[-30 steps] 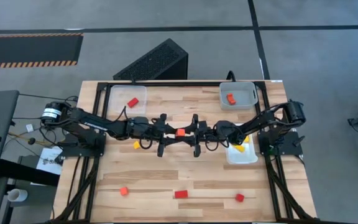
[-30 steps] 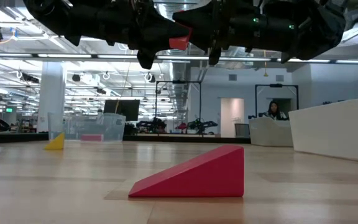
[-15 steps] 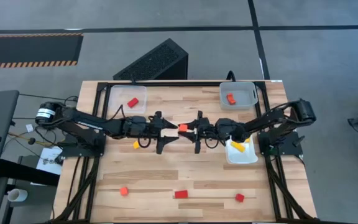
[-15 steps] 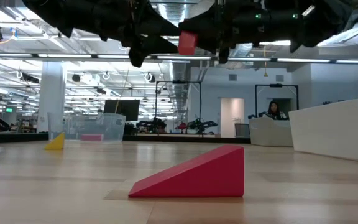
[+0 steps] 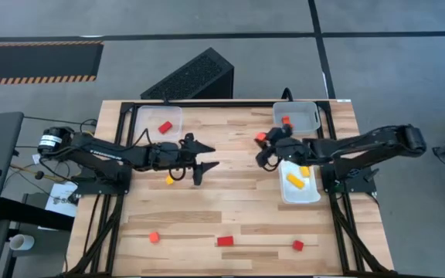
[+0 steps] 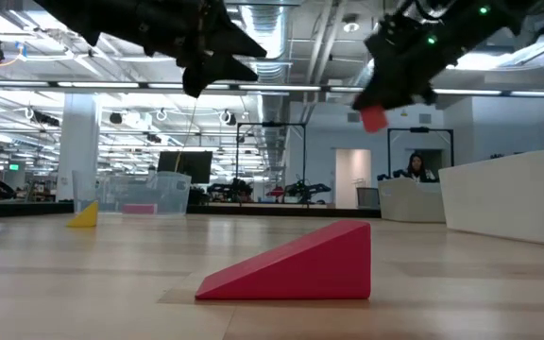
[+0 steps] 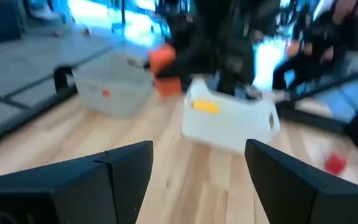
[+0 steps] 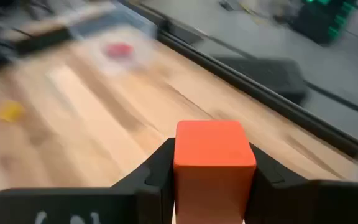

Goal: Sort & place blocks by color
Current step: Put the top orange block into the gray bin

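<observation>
**A:** Where was the orange block (image 5: 260,137) found, and by what was it held?

**B:** It was clamped between the fingers of the right gripper (image 5: 263,144), raised clear of the table (image 5: 230,208). In the right wrist view the block (image 8: 214,163) was seen pinched on two opposite faces, the jaws parted only as far as its width.

**A:** And the relation on which the coming move was judged to turn?

**B:** The grey tray (image 5: 298,118) at the far right corner, in which one orange block (image 5: 286,122) was already lying, was placed just beyond the carried block, farther from the table's middle. The white tray (image 5: 300,188) with the yellow blocks (image 5: 294,181) was set nearer the front edge, partly under the right arm. So the block was judged to belong in the grey tray, a short reach outward.

**A:** Was a long axis to be reckoned with?

**B:** One could be made out; the piece was seen as an oblong block, so its turn in the jaws was thought to matter.

**A:** And the left gripper (image 5: 204,154)?

**B:** It was held over the middle of the table, well apart from the block, its jaws spread wide and nothing gripped. The right arm was plainly the nearer to the grey tray.
</observation>
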Robot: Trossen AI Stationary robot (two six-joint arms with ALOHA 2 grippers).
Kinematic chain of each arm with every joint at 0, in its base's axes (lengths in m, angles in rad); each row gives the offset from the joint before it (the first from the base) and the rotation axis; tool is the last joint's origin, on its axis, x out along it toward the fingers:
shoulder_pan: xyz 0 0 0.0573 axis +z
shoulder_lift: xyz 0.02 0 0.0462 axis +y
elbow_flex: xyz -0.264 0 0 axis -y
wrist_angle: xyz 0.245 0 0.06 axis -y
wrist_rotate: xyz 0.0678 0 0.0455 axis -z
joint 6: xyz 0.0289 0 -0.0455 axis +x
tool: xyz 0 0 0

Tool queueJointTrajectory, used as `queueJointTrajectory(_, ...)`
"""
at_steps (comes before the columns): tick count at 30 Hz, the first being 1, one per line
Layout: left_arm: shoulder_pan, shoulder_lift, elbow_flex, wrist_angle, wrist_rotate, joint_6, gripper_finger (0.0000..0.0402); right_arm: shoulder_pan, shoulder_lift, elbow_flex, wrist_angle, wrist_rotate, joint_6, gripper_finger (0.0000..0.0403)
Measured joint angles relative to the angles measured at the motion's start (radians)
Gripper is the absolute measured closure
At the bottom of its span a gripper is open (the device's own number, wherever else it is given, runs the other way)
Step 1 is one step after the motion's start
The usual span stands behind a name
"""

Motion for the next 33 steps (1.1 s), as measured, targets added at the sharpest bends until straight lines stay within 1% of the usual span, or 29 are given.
queueJointTrajectory(3,0.011,-0.005,0.000,0.055,-0.005,0.003,0.0159,-0.044,-0.058,0.000,-0.174,0.034,0.066,0.0257)
queueJointTrajectory(6,0.017,-0.005,0.000,0.063,-0.003,0.008,0.0159,-0.110,-0.107,0.000,-0.315,0.034,0.107,0.0253)
queueJointTrajectory(9,0.025,-0.004,0.000,0.091,-0.017,0.007,0.0159,-0.201,-0.139,0.000,-0.405,0.032,0.115,0.0260)
queueJointTrajectory(11,0.035,-0.004,0.000,0.146,-0.023,-0.004,0.0159,-0.278,-0.150,0.000,-0.442,0.031,0.115,0.0265)
queueJointTrajectory(13,0.049,-0.004,0.001,0.207,-0.020,-0.006,0.0159,-0.356,-0.152,0.000,-0.451,0.017,0.109,0.0265)
queueJointTrajectory(15,0.060,-0.004,0.009,0.222,0.000,-0.006,0.0159,-0.431,-0.151,0.000,-0.461,-0.027,0.082,0.0259)
queueJointTrajectory(19,0.069,-0.004,0.025,0.157,0.020,0.010,0.0159,-0.566,-0.125,0.000,-0.457,-0.117,0.022,0.0241)
queueJointTrajectory(22,0.069,-0.003,0.025,0.090,0.019,0.011,0.0159,-0.655,-0.104,0.000,-0.453,-0.166,-0.015,0.0237)
queueJointTrajectory(28,0.069,-0.003,0.025,0.064,0.003,0.011,0.0159,-0.786,-0.023,0.000,-0.430,-0.295,-0.055,0.0247)
queueJointTrajectory(30,0.069,-0.003,0.025,0.062,0.003,0.011,0.0159,-0.812,0.012,0.000,-0.413,-0.328,-0.060,0.0246)
queueJointTrajectory(33,0.069,-0.003,0.025,0.062,0.002,0.011,0.0159,-0.835,0.064,0.000,-0.379,-0.351,-0.074,0.0235)
